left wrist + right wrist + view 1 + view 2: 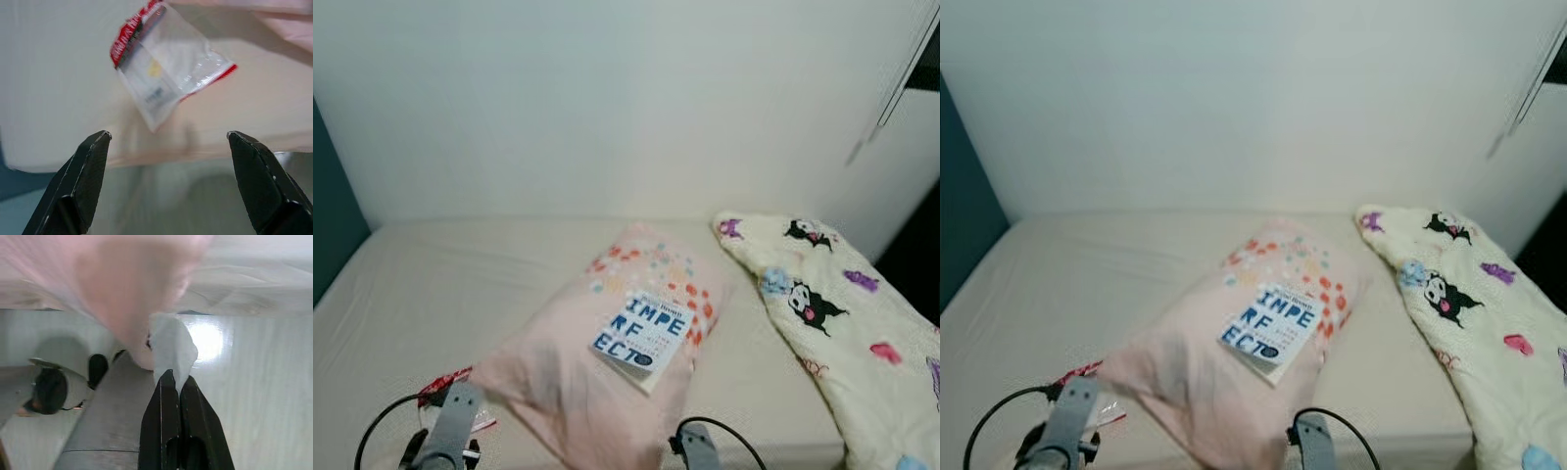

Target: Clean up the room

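A clear plastic wrapper (166, 68) with a red edge lies on the beige bed sheet (440, 284) near the front left corner, beside a pink pillow (568, 372). My left gripper (168, 134) hovers just short of the wrapper, open and holding nothing. A white-and-blue book (641, 328) rests on top of the pillow. My right gripper (177, 377) is shut below the pillow's front corner. A white scrap of fabric (171, 345) hangs at its tips; I cannot tell if it is pinched.
A cream quilt (832, 313) with cartoon figures lies along the bed's right side. A white wall backs the bed, and a dark teal panel (328, 215) stands at the left. Glossy floor (264, 396) lies below the bed's front edge.
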### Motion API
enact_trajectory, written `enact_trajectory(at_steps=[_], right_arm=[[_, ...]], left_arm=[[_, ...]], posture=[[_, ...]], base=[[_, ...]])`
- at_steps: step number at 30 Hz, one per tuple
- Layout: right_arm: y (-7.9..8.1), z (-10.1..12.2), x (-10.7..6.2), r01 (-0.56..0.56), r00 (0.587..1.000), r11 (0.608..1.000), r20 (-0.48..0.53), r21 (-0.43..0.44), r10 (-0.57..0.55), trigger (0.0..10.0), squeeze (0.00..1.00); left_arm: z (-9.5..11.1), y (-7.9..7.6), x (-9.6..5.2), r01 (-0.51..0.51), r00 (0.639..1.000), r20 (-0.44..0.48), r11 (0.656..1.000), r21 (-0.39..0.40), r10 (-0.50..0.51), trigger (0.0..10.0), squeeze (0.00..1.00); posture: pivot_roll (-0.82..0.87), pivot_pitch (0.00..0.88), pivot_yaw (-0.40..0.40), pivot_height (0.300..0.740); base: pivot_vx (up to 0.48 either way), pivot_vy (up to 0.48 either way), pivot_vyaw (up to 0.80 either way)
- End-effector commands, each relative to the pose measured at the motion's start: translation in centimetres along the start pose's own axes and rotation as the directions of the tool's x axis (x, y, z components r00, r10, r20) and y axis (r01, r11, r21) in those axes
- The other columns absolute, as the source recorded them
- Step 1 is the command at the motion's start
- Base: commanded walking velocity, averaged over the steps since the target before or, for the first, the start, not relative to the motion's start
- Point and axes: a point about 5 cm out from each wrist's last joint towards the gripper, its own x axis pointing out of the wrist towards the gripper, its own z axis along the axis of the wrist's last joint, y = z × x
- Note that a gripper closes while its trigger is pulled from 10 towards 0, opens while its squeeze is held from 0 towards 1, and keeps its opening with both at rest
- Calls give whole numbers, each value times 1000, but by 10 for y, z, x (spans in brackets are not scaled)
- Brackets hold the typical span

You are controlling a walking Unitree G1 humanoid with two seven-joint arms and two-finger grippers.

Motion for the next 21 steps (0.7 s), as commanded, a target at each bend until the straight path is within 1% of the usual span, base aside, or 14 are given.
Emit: enact_trajectory(at_steps=[1,2,3,5,10,15,18,21], right_arm=[[-2,7,0,0,1000,1000,28,27,-1,10000,0],[-1,8,0,-1,1000,1000,31,30,0,10000,0],[-1,8,0,-2,1000,1000,27,14,2,10000,0],[1,8,0,-12,1000,1000,23,6,11,10000,0],[1,8,0,-8,1000,1000,22,-1,8,10000,0],[-2,6,0,4,1000,1000,19,-3,-4,10000,0],[-2,7,0,3,999,1000,38,7,-3,10000,0],[-1,9,0,-7,999,1000,44,16,7,10000,0]], left_arm=[[1,3,1,-13,1000,-2,999,43,13,10000,0],[2,3,1,-15,1000,0,999,51,15,10000,0],[2,3,1,-15,1000,3,998,60,15,10000,0],[3,3,2,-16,1000,8,997,75,16,10000,0],[3,3,2,-18,1000,7,997,78,17,10000,0],[-3,4,0,-21,1000,-20,996,92,22,10000,0],[-7,5,-1,-26,999,-36,994,106,30,10000,0],[-10,6,-1,-38,998,-46,992,123,44,10000,0]], posture=[[-1,0,-72,723],[-2,0,-69,723],[-2,0,-69,723],[-2,0,-69,723],[-1,0,-70,723],[2,0,-73,723],[1,0,-74,723],[-2,0,-74,723]], base=[[0,0,0],[0,0,0],[0,0,0],[0,0,-644],[0,0,-613],[0,0,-589],[0,0,-500],[0,0,0]])
